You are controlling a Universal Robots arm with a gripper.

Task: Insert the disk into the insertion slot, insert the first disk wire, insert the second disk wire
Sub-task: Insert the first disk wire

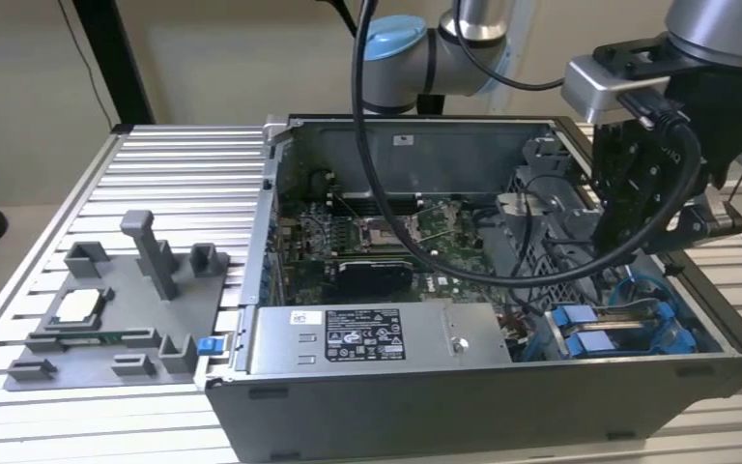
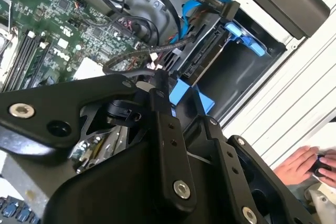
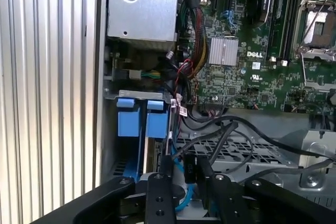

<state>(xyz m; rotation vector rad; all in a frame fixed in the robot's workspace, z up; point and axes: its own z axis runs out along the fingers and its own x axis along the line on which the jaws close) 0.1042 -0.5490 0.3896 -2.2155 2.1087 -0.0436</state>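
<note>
My gripper (image 1: 622, 246) hangs over the drive cage (image 1: 616, 333) at the exterior view's right end of the open computer case (image 1: 474, 387). The disk (image 2: 207, 56) shows edge-on in its bright blue frame (image 2: 244, 38), seated in the insertion slot of the cage. Blue frame tabs (image 3: 143, 124) stand just beyond the gripper (image 3: 181, 174) in the first wrist view. A blue cable (image 3: 181, 192) and a small black connector (image 3: 189, 165) lie right at the gripper. A black braided wire with white tags (image 2: 152, 53) runs across above the gripper (image 2: 181, 100).
A grey labelled power-supply box (image 1: 345, 338) fills the case front beside the cage. The motherboard (image 1: 385, 232) lies behind it. A grey fixture plate (image 1: 113, 309) with small parts sits on the slatted table at the exterior view's left. A person's hand (image 2: 304, 163) rests beyond the case.
</note>
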